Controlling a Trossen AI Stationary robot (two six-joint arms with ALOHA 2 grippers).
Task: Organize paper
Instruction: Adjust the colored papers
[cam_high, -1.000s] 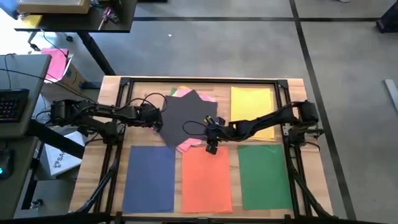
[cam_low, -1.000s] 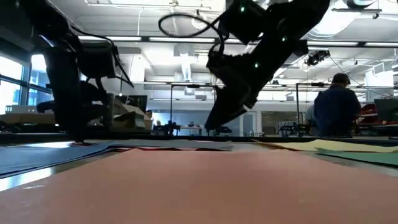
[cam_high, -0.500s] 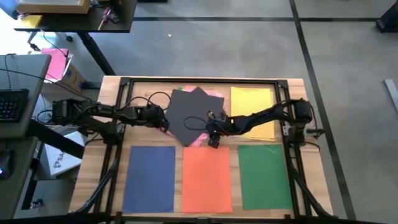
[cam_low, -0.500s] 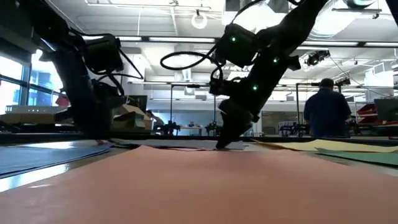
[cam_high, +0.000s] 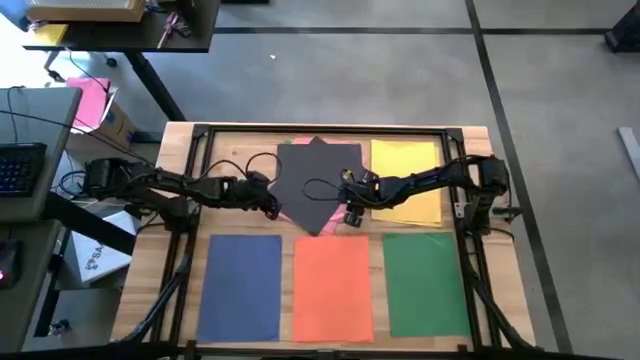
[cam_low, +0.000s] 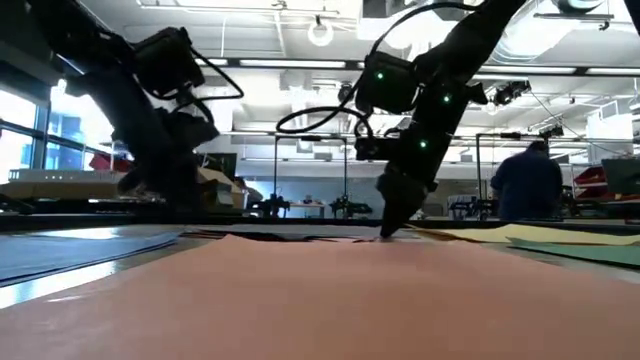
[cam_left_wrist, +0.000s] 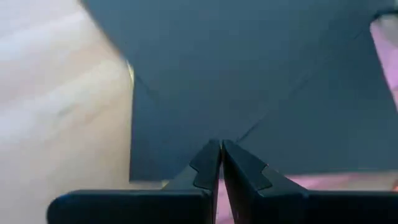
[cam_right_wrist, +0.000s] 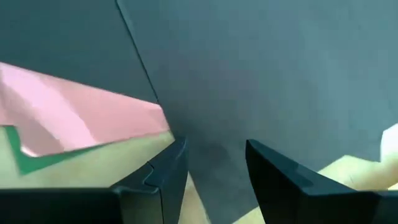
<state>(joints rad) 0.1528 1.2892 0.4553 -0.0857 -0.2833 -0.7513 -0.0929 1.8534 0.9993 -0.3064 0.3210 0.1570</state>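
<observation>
Dark grey sheet (cam_high: 318, 180) skewed atop pink sheet (cam_right_wrist: 81, 118), mid-rear of desk (cam_high: 180, 215). Left hand (cam_high: 268, 203) clenched at its left edge; right hand (cam_high: 353, 213) released, fingers parted, at its right edge.

My work surface was a light wooden table (cam_high: 180, 160) with a dark frame running round its top. Along the near row three sheets lay flat on it side by side: a blue sheet (cam_high: 241, 284) on my left, an orange sheet (cam_high: 333, 285) in the middle and a green sheet (cam_high: 426, 281) on my right. In the far row a yellow sheet (cam_high: 405, 170) lay on my right, and beside it, at the middle, a dark grey sheet (cam_high: 318, 180) sat turned askew over pink paper (cam_right_wrist: 81, 118) whose edges showed beneath it.
</observation>
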